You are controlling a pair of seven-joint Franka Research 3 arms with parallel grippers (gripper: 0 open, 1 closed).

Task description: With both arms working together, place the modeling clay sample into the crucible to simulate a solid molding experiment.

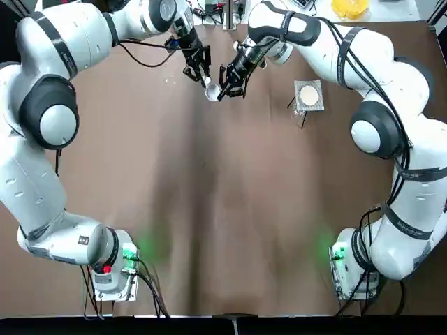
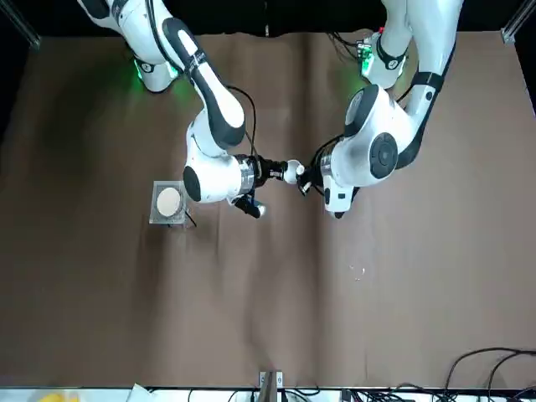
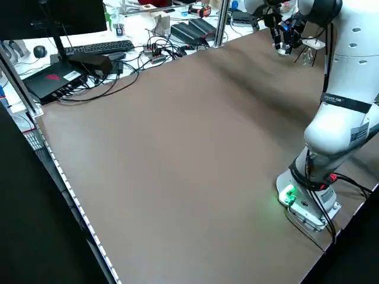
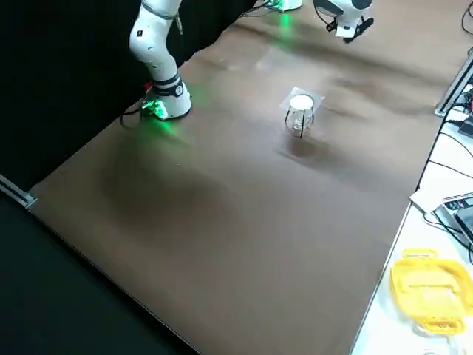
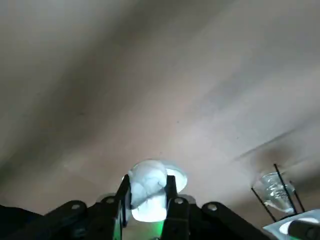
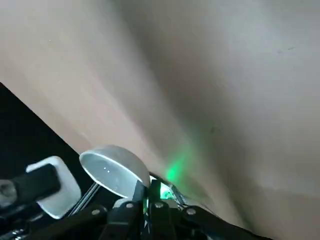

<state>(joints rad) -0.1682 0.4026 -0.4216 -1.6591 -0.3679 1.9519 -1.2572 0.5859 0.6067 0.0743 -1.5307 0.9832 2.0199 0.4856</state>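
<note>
Left wrist view: clay sample [image 5: 148,192] upright in left hand [image 5: 148,200] (pinched).

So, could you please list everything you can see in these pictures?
clay lump: one, white, held in the left pincer
cup: one, white, gripped by its rim in the right pincer, above the table's far middle
mesh stand: one, grey with wire legs and a pale disc on top, on the table beside the right arm
table: one, brown
keyboard: one, black, on the bench beyond the table
yellow item: one, on the white bench at the table's edge
left pincer: one, dark, shut on the clay lump next to the cup
right pincer: one, dark, shut on the cup
</note>
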